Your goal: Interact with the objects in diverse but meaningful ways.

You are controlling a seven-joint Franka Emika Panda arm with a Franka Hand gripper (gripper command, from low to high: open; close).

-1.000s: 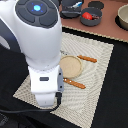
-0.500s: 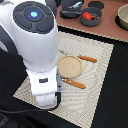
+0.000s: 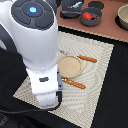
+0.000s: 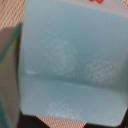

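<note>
While the arm [image 3: 37, 55] fills the exterior view's left and near side, the gripper's white hand is in plain view but points down, so from here I cannot tell how the jaws stand. Beyond it, on the woven placemat [image 3: 97, 65], lie a round tan plate [image 3: 70, 64] and two pieces of cutlery with brown wooden handles: one [image 3: 87, 58] just to the right of the plate, the other [image 3: 74, 83] just nearer than it. Far off, on the brown surface past the mat, a dark pan holds the red tomato [image 3: 88, 16], with a grey pot [image 3: 123, 16] at the far right edge.

Up close in the wrist view, a light-blue box [image 4: 72, 60] takes up almost the whole picture, with a strip of the mat's weave showing at one corner. The dark fingers show only in part at the bottom edge, so whether they grip the box cannot be told.

My judgement is that the step concerns the box, either grasping or setting it on the mat's near left part. The next move calls for a slow vertical motion, keeping the box upright.
</note>
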